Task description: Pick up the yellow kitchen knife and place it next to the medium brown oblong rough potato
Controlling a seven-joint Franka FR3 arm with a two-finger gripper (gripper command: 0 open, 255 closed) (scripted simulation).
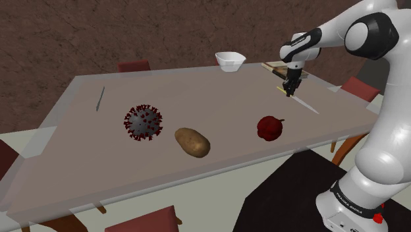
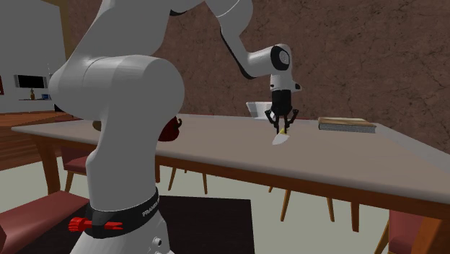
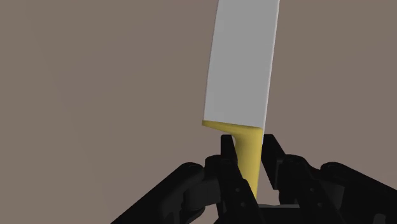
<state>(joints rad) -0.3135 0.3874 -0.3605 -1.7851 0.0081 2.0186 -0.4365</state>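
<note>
Gripper (image 3: 250, 154) clasps the knife (image 3: 245, 70) by its yellow handle; grey blade juts beyond it. Potato (image 1: 192, 142) lies well apart on the counter (image 1: 217, 99).

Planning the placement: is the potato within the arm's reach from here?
Probably yes: only bare table lies between the gripper, shut on the yellow-handled knife, and the potato; the dark red fruit sits aside.

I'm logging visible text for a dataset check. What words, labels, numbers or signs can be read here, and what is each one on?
Black band at the arm's base: white lettering, too small to read.
Book on the table: no readable text.
Knife clasped in the gripper: plain blade and yellow handle, no marking.
No other writing can be made out.
</note>
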